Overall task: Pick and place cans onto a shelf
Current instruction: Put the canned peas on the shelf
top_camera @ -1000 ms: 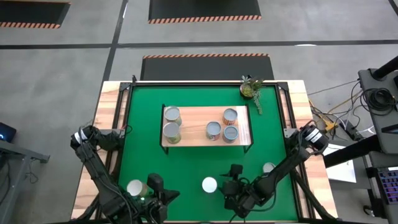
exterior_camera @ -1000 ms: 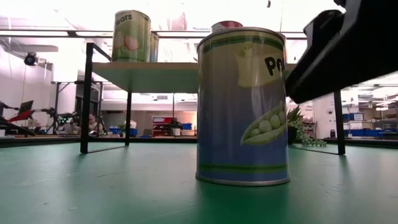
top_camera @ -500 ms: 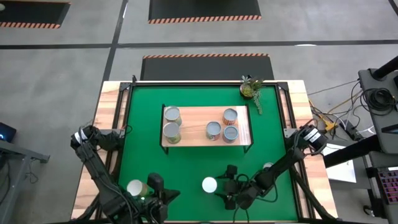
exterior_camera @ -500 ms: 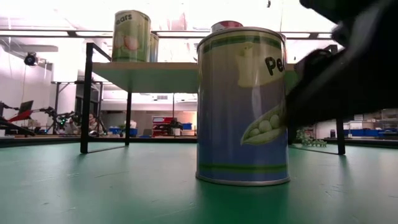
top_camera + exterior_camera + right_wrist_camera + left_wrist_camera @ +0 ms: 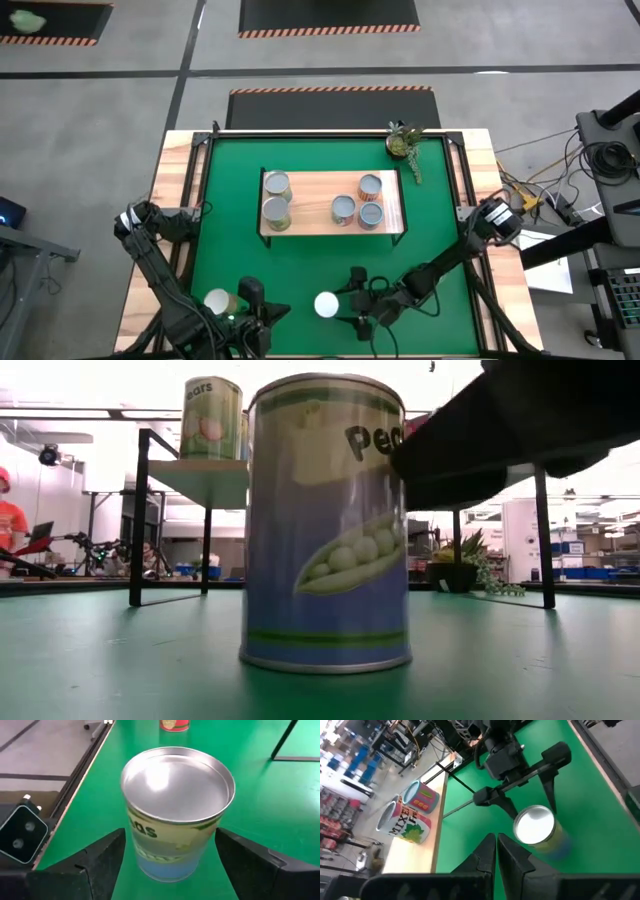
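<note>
A peas can with a shiny top stands upright on the green mat near the table's near edge. It also shows in the low view and the right wrist view. My right gripper is open, one finger on each side of this can. My left gripper waits at the near left, shut and empty, beside another can standing on the mat. The shelf stands mid-table with several cans upright on its wood top. My right gripper comes level from the table's right, its two fingers spread beside the can's side wall at about mid-height. One finger meets the can's upper side. Whether the other finger touches, I cannot tell. The can stands upright on the mat.
A small potted plant stands at the mat's far right corner. The shelf's black legs rise behind the peas can. Bare mat lies between the shelf and the near edge. A person shows in the room at far left.
My right gripper has gone toward the table's left and now has the peas can between its fingers. The can has slid a little toward the table's left and near edges and stayed upright.
</note>
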You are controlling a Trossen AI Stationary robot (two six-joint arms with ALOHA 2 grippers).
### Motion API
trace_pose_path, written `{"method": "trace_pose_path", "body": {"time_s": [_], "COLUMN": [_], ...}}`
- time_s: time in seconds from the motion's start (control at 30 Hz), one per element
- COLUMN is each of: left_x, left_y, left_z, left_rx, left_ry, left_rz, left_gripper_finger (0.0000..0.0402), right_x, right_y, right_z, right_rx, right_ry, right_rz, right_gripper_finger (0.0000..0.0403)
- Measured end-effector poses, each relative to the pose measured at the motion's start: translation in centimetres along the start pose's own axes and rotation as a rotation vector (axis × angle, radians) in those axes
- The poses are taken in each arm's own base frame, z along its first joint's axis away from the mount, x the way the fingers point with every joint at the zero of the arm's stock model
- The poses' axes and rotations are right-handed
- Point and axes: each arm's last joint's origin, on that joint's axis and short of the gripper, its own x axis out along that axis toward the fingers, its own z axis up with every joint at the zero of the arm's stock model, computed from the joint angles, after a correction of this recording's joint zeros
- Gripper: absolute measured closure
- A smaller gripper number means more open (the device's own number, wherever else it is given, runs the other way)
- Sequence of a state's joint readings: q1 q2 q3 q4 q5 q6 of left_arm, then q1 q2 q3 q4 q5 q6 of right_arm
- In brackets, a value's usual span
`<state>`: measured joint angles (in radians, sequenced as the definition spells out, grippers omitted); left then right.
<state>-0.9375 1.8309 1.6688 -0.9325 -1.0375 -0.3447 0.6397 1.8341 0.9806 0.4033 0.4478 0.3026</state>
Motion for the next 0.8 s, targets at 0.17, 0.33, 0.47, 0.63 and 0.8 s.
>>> {"method": "trace_pose_path", "body": {"time_s": [0.17,0.33,0.47,0.63,0.8], "left_x": [0.4,3.3,6.7,10.8,12.4], "left_y": [-0.6,-3.7,-5.8,-6.5,-6.2], "left_z": [-0.4,-2.1,-3.3,-4.2,-4.3], "left_rx": [-0.136,-0.197,-0.183,-0.180,-0.198], "left_ry": [0.074,0.197,0.262,0.327,0.340], "left_rz": [-0.132,-0.226,-0.256,-0.251,-0.254], "left_gripper_finger": [0.0402,0.0402,0.0402,0.0402,0.0402], "right_x": [0.2,1.0,1.4,2.0,2.1], "right_y": [0.2,0.3,0.6,0.6,0.4], "right_z": [0.0,-0.7,-0.6,-0.2,0.3], "right_rx": [-0.014,-0.037,-0.037,-0.059,-0.056], "right_ry": [0.001,0.024,0.020,0.014,-0.001], "right_rz": [0.014,0.004,-0.002,-0.007,-0.011], "right_gripper_finger": [0.0093,0.0090,0.0094,0.0094,0.0103]}}
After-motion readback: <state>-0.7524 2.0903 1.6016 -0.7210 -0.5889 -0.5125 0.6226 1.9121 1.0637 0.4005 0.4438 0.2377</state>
